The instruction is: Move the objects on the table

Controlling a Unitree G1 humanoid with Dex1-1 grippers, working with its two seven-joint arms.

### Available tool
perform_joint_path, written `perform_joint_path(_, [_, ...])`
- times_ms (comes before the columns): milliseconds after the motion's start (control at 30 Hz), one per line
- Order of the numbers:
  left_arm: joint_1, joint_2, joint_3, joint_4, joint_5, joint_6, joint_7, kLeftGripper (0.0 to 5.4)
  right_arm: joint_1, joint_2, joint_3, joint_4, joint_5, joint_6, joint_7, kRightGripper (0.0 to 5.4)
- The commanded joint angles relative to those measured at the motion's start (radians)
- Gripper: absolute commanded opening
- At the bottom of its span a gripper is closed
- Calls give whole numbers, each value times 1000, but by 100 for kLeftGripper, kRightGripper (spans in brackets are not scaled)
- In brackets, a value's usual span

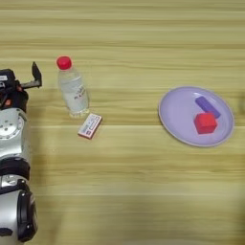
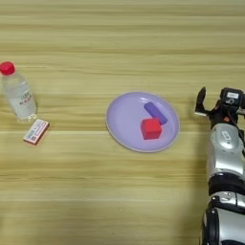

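Nearest, both arms flank the table (image 1: 143, 191), left gripper (image 1: 28, 79) beside the bottle (image 1: 72, 88) and small box (image 1: 90, 126), right gripper (image 2: 210, 103) beside the plate (image 2: 125, 117) holding cube (image 2: 151, 128) and block (image 2: 155, 113); both grippers open.

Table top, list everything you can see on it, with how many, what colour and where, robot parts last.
Small clear plastic bottle with red cap: one, clear with red cap, upright at the table's left.
Small flat red and white box: one, lying just in front of the bottle, to its right.
Round lilac plate: one, lilac, right of centre.
Small red cube: one, red, on the plate.
Short purple block: one, purple, on the plate behind the cube.
Light wooden table: one, yellowish, fills the view.
Left gripper: black fingers, left edge, left of the bottle, holding nothing.
Right gripper: black fingers, right edge, right of the plate, holding nothing.
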Motion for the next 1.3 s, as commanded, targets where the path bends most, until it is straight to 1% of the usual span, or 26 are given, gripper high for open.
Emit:
perform_joint_path(33, [2,2,18,-46,-36,5,-18,540,-31,-14,3,54,-6,-36,-9,539])
perform_joint_path(133, [16,-10,23,-133,-76,22,-48,540,-37,-16,7,72,-12,-55,-14,539])
perform_joint_path(200, [32,-20,19,-198,-93,38,-64,540,-40,-16,10,80,-12,-61,-16,539])
perform_joint_path(333, [79,-44,-5,-361,-108,90,-74,540,-41,-14,16,84,-12,-66,-19,539])
perform_joint_path(400, [114,-59,-40,-480,-106,131,-86,540,-40,-14,19,83,-11,-67,-19,539])
perform_joint_path(500, [161,-83,-98,-615,-111,196,-117,540,-40,-13,23,82,-11,-66,-20,539])
perform_joint_path(567, [185,-95,-130,-671,-107,223,-131,540,-40,-13,25,81,-12,-65,-21,539])
perform_joint_path(667, [208,-106,-164,-721,-91,251,-142,540,-40,-13,27,82,-12,-64,-22,539])
perform_joint_path(700, [213,-107,-175,-729,-81,255,-144,540,-40,-13,27,82,-12,-65,-22,539])
perform_joint_path(800, [219,-104,-203,-718,-21,250,-127,540,-40,-13,27,83,-11,-65,-22,539])
perform_joint_path(900, [212,-100,-207,-669,22,233,-109,540,-41,-13,28,85,-11,-66,-21,539])
perform_joint_path(1000, [209,-103,-206,-651,36,222,-109,540,-41,-13,28,85,-11,-66,-20,539])
perform_joint_path(1100, [205,-101,-211,-623,64,209,-98,540,-41,-14,28,86,-11,-66,-20,539])
perform_joint_path(1300, [188,-114,-215,-521,69,200,-107,540,-43,-13,29,91,-11,-69,-20,539])
